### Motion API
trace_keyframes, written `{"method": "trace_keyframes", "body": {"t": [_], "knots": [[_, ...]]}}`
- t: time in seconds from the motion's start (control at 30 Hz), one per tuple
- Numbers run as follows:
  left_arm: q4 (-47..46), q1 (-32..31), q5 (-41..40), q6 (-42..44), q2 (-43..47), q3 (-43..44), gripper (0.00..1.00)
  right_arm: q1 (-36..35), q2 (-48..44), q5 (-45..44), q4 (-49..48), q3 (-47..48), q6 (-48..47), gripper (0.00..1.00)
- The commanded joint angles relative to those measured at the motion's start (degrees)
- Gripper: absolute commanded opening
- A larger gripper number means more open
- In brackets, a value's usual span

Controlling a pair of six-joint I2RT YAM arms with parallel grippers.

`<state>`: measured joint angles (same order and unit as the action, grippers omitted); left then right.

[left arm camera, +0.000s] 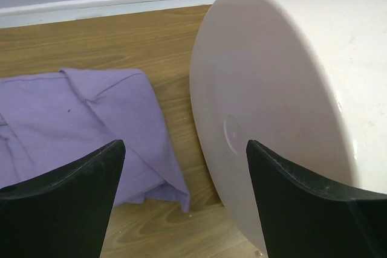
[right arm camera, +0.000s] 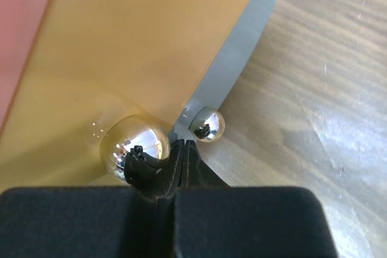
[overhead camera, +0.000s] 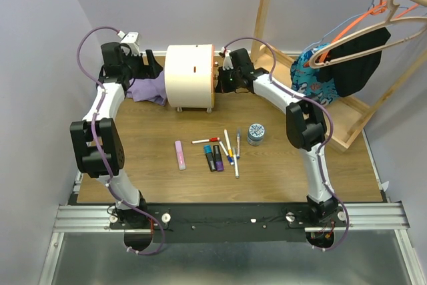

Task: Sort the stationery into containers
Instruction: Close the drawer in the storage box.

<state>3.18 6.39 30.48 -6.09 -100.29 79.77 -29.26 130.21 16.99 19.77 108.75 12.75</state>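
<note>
- Reaching to the far left of the table, the left gripper is spread wide, with nothing between its fingers.
- Just below it lies a crumpled purple cloth, its edge close to the blank back wall of the cream-white chest.
- The chest stands on short feet at the far middle of the table, its round top upward and its orange drawer front facing right.
- The right gripper is up against that front. In the wrist view its fingers are pressed together, and their tip sits just beside a shiny round knob on the drawer. I cannot tell whether it touches the knob.
- The stationery lies loose on the near middle of the table, well apart from the chest: a pink bar, a red-capped pen, a dark blue marker touching a purple marker, thin white pens, then a grey round tin.
- A wooden clothes rack with hangers stands at the far right.
</note>
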Motion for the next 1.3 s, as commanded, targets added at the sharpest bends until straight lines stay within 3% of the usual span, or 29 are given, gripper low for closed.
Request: {"method": "trace_keyframes", "body": {"t": [0.0,0.3,0.5,0.67,0.77,0.8,0.97,1.0,1.17,1.27], "knots": [[1.1,0.8,1.3,-0.7,0.9,-1.3,0.91,-0.7,3.1,-1.4,-2.6,4.2,1.8,0.02],[2.4,2.4,1.1,-0.2,1.4,-2.0,0.91,-0.9,4.8,-0.6,-3.9,7.2,5.4,0.01],[4.2,2.5,1.9,0.1,1.5,-0.9,0.91,2.2,-0.4,-2.0,0.5,-0.6,4.6,0.04],[6.4,2.4,2.7,0.8,1.4,-0.2,0.91,8.7,0.1,7.9,0.5,-3.4,5.6,0.27],[7.7,2.4,2.9,1.3,1.3,-0.1,0.91,12.0,2.4,22.1,-2.6,-2.1,5.9,0.43],[8.1,2.4,3.4,1.7,1.3,-0.2,0.91,12.7,3.3,29.9,-4.6,-1.5,6.5,0.48],[10.1,2.3,5.2,2.7,0.8,0.6,0.93,14.9,7.4,44.5,-15.2,0.9,16.9,0.51],[10.4,2.3,4.4,2.9,0.6,0.8,0.93,15.0,8.4,47.8,-21.2,0.9,19.5,0.51],[13.3,2.3,3.0,5.5,-0.1,2.4,0.93,15.1,10.7,52.4,-45.7,-2.0,43.1,0.49],[13.5,2.3,2.9,5.8,-0.3,2.7,0.93,14.8,11.5,50.9,-44.9,0.0,42.7,0.49]]}}
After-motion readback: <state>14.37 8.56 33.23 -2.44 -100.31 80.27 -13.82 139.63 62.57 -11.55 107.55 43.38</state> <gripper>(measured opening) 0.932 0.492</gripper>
